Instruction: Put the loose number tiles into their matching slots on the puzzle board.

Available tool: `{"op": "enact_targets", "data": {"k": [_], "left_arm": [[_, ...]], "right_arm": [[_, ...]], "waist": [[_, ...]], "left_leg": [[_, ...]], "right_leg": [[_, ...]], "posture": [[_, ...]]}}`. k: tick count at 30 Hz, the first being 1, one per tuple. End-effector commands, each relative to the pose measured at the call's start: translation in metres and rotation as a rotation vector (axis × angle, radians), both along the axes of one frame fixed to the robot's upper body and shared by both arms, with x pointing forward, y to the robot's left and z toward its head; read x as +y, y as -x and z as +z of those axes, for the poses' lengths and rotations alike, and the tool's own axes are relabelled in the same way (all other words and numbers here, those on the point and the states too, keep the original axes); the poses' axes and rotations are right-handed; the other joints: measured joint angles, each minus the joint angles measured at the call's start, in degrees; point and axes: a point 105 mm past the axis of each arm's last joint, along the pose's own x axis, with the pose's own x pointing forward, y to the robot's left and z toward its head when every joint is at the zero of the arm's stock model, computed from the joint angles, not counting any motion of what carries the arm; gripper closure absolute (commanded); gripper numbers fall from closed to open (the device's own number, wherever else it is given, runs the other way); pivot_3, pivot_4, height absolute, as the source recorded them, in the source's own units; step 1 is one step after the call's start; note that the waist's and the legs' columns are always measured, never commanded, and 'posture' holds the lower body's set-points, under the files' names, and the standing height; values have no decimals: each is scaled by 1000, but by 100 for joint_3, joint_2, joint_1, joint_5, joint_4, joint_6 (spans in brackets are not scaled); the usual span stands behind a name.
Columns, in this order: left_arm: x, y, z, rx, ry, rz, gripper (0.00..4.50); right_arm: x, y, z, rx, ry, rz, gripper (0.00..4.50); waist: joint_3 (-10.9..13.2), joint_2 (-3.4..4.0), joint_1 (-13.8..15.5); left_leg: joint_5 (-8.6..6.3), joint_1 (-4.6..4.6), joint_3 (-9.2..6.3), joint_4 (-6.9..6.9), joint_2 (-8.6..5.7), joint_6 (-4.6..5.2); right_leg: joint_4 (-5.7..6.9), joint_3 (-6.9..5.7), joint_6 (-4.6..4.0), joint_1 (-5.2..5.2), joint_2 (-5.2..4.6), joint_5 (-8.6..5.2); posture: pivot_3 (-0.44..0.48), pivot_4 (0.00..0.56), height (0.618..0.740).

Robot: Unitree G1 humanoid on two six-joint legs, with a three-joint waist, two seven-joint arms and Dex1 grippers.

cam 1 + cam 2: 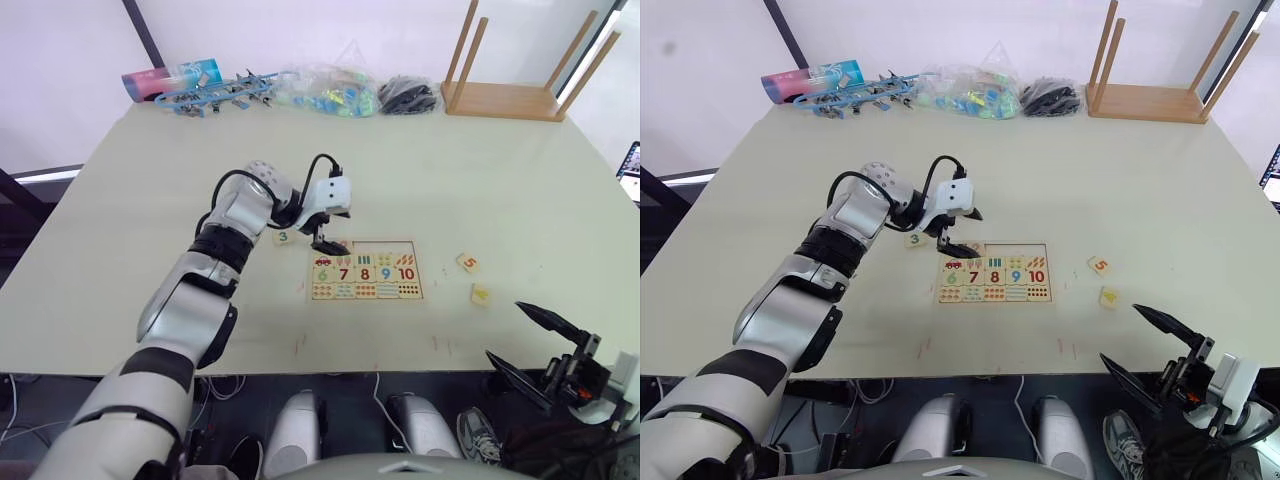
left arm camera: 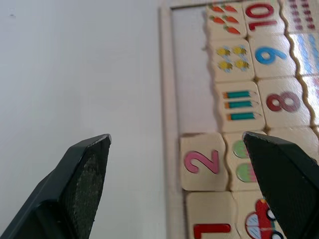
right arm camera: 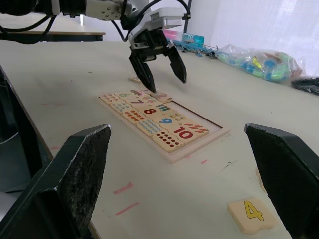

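Our left pincer (image 1: 958, 243) is hovering wide open and empty over the top-left corner of the puzzle board (image 1: 994, 272), where the 2 tile (image 2: 202, 162) and the 1 tile (image 2: 212, 230) are already sitting in the top row of slots (image 2: 192, 79); the rest of that row is looking bare.

We are seeing three number tiles still loose on the counter (image 1: 1120, 180): the 3 tile (image 1: 915, 239) just beside the board's top-left corner, and the 5 tile (image 1: 1100, 266) and 4 tile (image 1: 1108, 297) well apart from the board on its right side.

We are judging these tiles to be light, stiff and thin wood, lying flat and likely to skid on the smooth counter. We are thinking the best hold is across two opposite edges, fingertips pressed low against the counter.

Our right pincer (image 1: 1145, 350) is hanging spread open with nothing in it, off the near edge of the counter, nearest the 4 tile.
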Motion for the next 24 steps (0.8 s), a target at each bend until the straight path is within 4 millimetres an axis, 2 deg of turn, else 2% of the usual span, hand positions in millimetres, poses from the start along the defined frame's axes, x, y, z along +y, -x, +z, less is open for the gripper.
{"op": "enact_targets", "data": {"k": [1,3,6,7,8,9,10,24], "left_arm": [[-4,-7,13,-53,70,-1,643],[-2,-10,10,-58,71,10,1483],[0,-14,8,-82,68,21,3051],[1,-15,7,-87,65,22,3320],[1,-16,6,-89,62,21,3863],[1,-16,5,-89,61,22,4216],[1,-16,4,-90,60,22,4462],[-3,-15,-5,-92,45,-9,4462]], "right_arm": [[-2,1,4,-29,-3,-13,0],[-2,1,5,-30,-2,-12,0],[-2,1,5,-31,-1,-13,0],[-2,1,5,-31,0,-13,0],[-2,1,5,-31,0,-14,0],[-2,1,5,-31,0,-14,0],[-2,1,5,-30,0,-15,0],[-2,2,5,-32,0,-22,0]], "waist": [[0,0,0],[0,0,0],[0,0,2],[1,-1,8],[1,-1,8],[1,-1,7],[1,-1,5],[1,-1,2]], "left_leg": [[0,0,0,0,0,0],[0,0,0,0,0,0],[0,-1,0,0,0,0],[0,-1,0,0,0,0],[0,-2,-1,0,-1,0],[0,-2,-1,0,-1,0],[0,-2,-1,0,-2,0],[0,-3,-2,0,-2,0]], "right_leg": [[0,0,0,0,0,0],[0,0,0,0,0,0],[0,0,0,0,0,0],[0,0,0,0,0,0],[0,0,0,0,0,1],[0,0,0,0,0,1],[0,0,0,0,0,1],[-1,0,0,0,0,1]], "posture": [[0,150,740],[0,150,740],[0,150,740],[0,150,740],[0,150,740],[0,150,740],[0,150,740],[0,150,740]]}}
